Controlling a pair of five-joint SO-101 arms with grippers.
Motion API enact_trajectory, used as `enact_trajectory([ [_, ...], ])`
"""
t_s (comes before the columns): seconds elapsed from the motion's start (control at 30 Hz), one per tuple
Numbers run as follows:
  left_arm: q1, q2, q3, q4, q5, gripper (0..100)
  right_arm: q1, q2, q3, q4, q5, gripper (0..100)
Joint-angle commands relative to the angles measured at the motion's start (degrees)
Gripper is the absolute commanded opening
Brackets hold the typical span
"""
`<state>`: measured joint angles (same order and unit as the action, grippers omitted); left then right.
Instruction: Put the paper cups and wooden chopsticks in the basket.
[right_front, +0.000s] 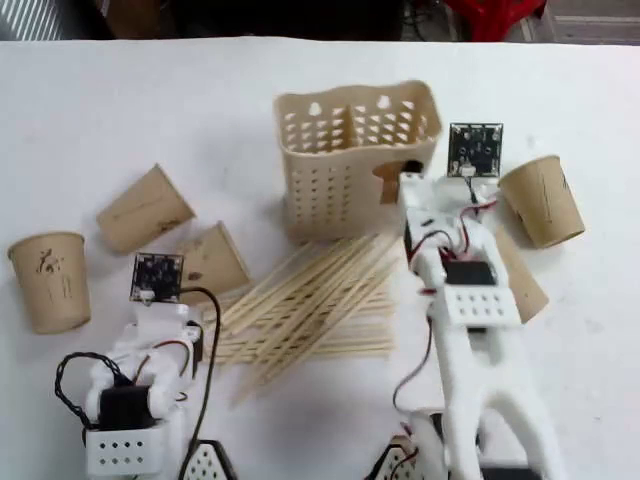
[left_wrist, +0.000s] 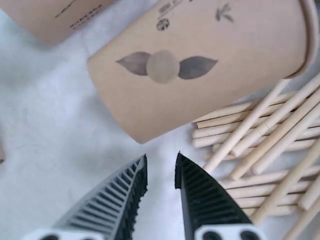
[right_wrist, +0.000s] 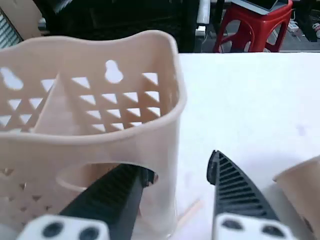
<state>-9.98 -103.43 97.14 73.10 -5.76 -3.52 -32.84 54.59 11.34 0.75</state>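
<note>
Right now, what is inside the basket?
Inside the basket a divider and the perforated far walls show, with nothing else in the visible upper part. Its floor is hidden behind the near wall.

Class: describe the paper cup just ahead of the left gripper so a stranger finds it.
From the basket mid-table, follow the pile of wooden chopsticks to its left end. A paper cup lies there on its side. Unlike the other cups nearby, it touches the sticks.

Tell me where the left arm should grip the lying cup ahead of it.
Likely the mouth rim, one finger inside, approaching from the chopsticks' side. The cup lies on its side with its side wall toward the left tool, and the broad wall would probably slip.
</note>
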Motion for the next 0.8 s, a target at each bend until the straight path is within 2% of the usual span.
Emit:
enact_trajectory([
  [0.0, 0.3, -0.3, -0.1, 0.4, -0.4, 11, 1.2, -14.2, -0.4, 20.0, 11.0, 18.1],
  [0.07, 0.3, -0.3, -0.1, 0.4, -0.4, 11, 0.9, -17.6, -0.4, 26.4, 14.4, 18.1],
  [0.17, 0.3, -0.3, -0.1, 0.4, -0.4, 11, 0.9, -20.5, -0.4, 30.4, 15.3, 18.2],
  [0.53, 0.3, -0.3, -0.1, 0.4, -0.4, 11, 0.8, -17.6, 0.0, 29.7, 15.0, 18.7],
  [0.77, 0.3, -0.3, -0.1, 0.4, -0.4, 11, 0.7, -12.9, 0.0, 31.3, 15.1, 33.0],
])
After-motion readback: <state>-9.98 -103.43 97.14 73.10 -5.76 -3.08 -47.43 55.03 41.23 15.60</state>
